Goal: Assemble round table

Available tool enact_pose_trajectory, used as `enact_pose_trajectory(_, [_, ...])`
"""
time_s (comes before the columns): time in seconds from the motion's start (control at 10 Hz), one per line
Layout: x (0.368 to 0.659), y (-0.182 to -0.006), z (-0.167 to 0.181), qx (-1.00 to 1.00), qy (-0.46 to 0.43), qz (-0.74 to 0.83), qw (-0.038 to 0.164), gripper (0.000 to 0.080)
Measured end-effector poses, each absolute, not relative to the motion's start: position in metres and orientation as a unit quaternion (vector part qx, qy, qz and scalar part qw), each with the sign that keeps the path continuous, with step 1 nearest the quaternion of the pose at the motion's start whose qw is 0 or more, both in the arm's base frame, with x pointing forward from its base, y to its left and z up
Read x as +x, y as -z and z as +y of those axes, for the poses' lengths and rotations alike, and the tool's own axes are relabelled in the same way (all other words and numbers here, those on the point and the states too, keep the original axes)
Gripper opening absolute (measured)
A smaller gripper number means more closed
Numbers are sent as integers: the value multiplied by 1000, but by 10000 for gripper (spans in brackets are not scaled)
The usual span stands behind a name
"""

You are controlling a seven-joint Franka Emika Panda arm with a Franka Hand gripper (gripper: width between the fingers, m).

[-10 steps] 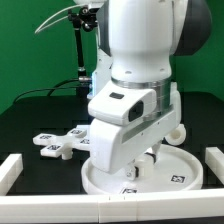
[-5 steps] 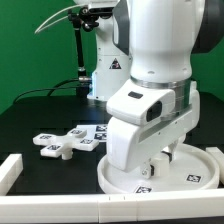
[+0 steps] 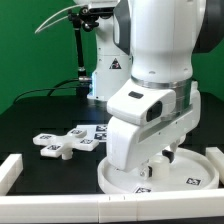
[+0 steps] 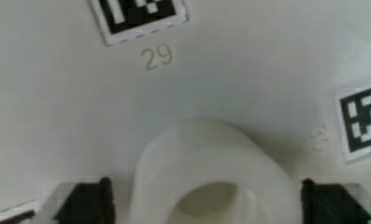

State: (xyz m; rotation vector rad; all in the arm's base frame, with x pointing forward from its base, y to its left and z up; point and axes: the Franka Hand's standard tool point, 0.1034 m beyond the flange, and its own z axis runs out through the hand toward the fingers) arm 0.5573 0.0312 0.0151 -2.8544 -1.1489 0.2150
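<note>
- Hanging low over the large round disc (image 3: pixel 196 182), which lies at about 5 o'clock on the counter (image 3: pixel 30 112) in the exterior view, with the arm (image 3: pixel 150 60) hiding most of the disc's middle.
- Jaws parted just wide enough to straddle a rounded white part (image 4: pixel 200 150) with a dark hollow in its near end, one dark pad (image 4: pixel 84 200) flanking it on each side.
- Cannot tell whether the pads press on that part or sit just clear of it, as the wrist view is blurred there.
- Most likely a raised hub of the disc itself, though possibly the short thick leg standing on the disc, and not settled by these views.
- Tag numbered 29 (image 4: pixel 143 15) lying on the disc face just beyond the part.
- Cross-shaped foot piece (image 3: pixel 60 145) flat on the counter at 9 o'clock from the disc, apart from it and not yet joined.
- Step in hand, by judgement: letting go of the disc's hub after sliding the disc to the right, early to middle of the assembly.
- Next move calls for opening the jaws wider, then lifting the hand clear of the part.
</note>
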Motion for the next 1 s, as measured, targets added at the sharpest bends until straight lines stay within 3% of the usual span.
enact_pose_trajectory(0.1, [557, -16, 30, -924, -69, -375, 29, 614])
enact_pose_trajectory(0.2, [554, -21, 25, -923, -69, -377, 29, 639])
enact_pose_trajectory(0.6, [519, -50, 23, -950, -75, -304, 21, 649])
enact_pose_trajectory(1.0, [494, -61, 49, -971, -81, -226, 9, 649])
